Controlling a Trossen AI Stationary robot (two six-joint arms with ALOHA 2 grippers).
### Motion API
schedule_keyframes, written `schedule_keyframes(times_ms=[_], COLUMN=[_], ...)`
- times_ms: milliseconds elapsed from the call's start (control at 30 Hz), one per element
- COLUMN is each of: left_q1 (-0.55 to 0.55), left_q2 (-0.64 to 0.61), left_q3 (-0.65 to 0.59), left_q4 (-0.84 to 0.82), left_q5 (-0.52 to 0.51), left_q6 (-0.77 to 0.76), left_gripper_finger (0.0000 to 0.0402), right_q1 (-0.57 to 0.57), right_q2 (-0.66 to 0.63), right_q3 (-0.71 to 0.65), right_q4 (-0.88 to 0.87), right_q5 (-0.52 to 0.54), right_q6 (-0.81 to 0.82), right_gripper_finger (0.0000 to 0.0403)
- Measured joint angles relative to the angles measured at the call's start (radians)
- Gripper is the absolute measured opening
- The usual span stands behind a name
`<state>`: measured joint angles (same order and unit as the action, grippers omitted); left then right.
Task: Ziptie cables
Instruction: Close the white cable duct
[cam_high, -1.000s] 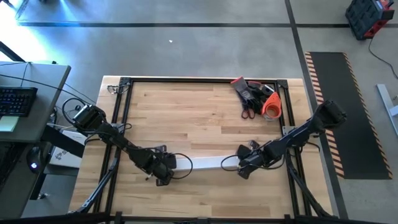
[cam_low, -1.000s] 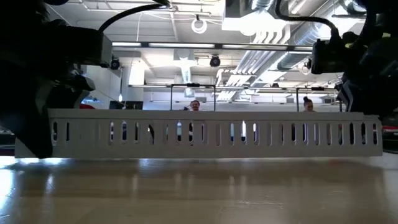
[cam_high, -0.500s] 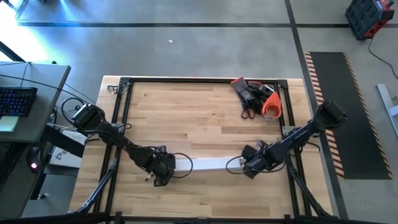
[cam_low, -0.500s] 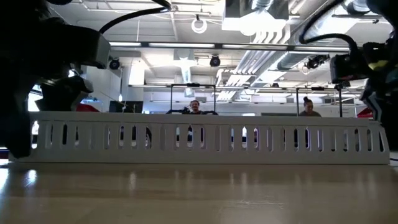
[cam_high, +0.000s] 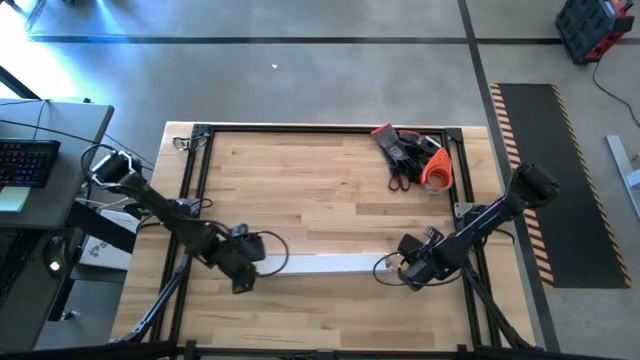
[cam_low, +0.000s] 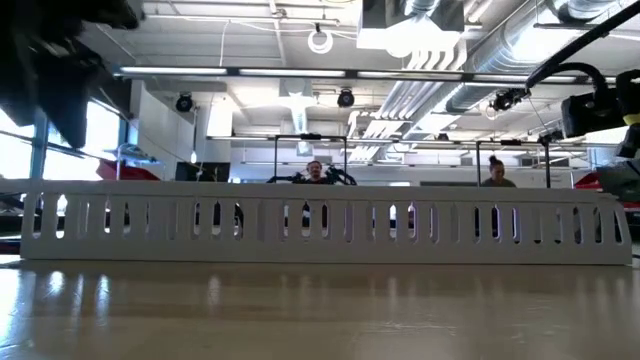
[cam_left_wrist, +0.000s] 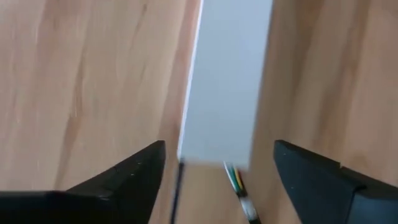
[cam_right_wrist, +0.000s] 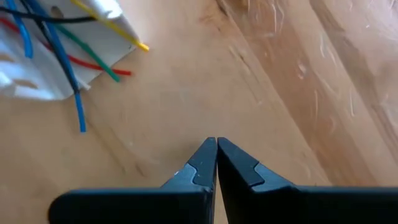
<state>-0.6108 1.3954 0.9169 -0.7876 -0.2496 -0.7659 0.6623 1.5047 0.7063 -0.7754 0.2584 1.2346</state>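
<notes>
From above I see the long flat white plastic channel strip (cam_high: 325, 263) lying across the near part of the pale wooden worktop (cam_high: 320, 190), with the left hand (cam_high: 246, 268) just off its left end and the right hand (cam_high: 412, 272) just off its right end; a heap of red, black and orange tools (cam_high: 410, 156) sits well apart at the far right corner. The level view adds what the overhead one cannot: the strip (cam_low: 320, 222) stands on edge with a row of narrow slots, and people sit in the room behind it. My left wrist camera shows the left hand's two dark fingers (cam_left_wrist: 134, 174) spread wide on either side of the strip's end, gripping nothing; a few thin coloured wires (cam_left_wrist: 239, 186) poke out beside that end. The right wrist camera shows the right hand (cam_right_wrist: 216, 149) pinched fully closed and empty over bare wood; the cables (cam_right_wrist: 68, 43), thin blue, red, green, yellow and black strands, spill from the strip's other end nearby.
</notes>
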Motion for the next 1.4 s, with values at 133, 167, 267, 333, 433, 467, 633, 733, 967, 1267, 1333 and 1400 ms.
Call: schedule_keyframes(times_ms=[133, 167, 267, 333, 433, 467, 633, 733, 967, 1267, 1333, 1400], left_q1=[-0.07, -0.086, -0.122, -0.136, -0.132, -0.122, -0.055, -0.012, 0.023, 0.017, 0.028, 0.034], left_q2=[-0.031, -0.025, 0.014, 0.05, 0.114, 0.134, 0.22, 0.245, 0.228, 0.214, 0.218, 0.218], left_q3=[0.0, 0.0, -0.005, -0.006, -0.006, -0.006, -0.007, -0.006, -0.007, -0.006, -0.006, -0.006], left_q4=[-0.079, -0.095, -0.105, -0.104, -0.098, -0.089, 0.034, 0.143, 0.089, -0.021, -0.023, -0.033], left_q5=[0.024, 0.04, 0.05, 0.018, -0.026, -0.03, -0.095, -0.119, -0.111, -0.131, -0.131, -0.133], left_q6=[-0.128, -0.157, -0.208, -0.22, -0.192, -0.167, -0.025, 0.063, 0.069, -0.01, -0.005, -0.001], left_gripper_finger=[0.0233, 0.0217, 0.0162, 0.0126, 0.0076, 0.0061, 0.0006, 0.0007, 0.0002, 0.0, 0.0, 0.0], right_q1=[0.028, 0.034, 0.059, 0.079, 0.093, 0.093, 0.069, 0.046, 0.043, 0.085, 0.083, 0.083], right_q2=[0.0, 0.0, 0.0, 0.003, 0.02, 0.026, 0.059, 0.066, 0.073, 0.075, 0.076, 0.076], right_q3=[0.0, 0.0, 0.0, 0.0, 0.0, 0.0, 0.003, 0.002, 0.052, 0.09, 0.084, 0.083], right_q4=[-0.003, -0.001, 0.036, 0.077, 0.129, 0.139, 0.166, 0.195, 0.069, -0.01, -0.024, -0.075], right_q5=[-0.007, -0.023, -0.057, -0.045, -0.019, -0.014, -0.011, -0.008, 0.033, 0.046, 0.054, 0.071], right_q6=[0.041, 0.054, 0.069, 0.064, 0.059, 0.058, 0.017, -0.031, -0.032, 0.02, 0.027, 0.059], right_gripper_finger=[0.0, 0.0, 0.0, 0.0, 0.0, 0.0, 0.0, 0.0, 0.0, 0.0, 0.0, 0.0])
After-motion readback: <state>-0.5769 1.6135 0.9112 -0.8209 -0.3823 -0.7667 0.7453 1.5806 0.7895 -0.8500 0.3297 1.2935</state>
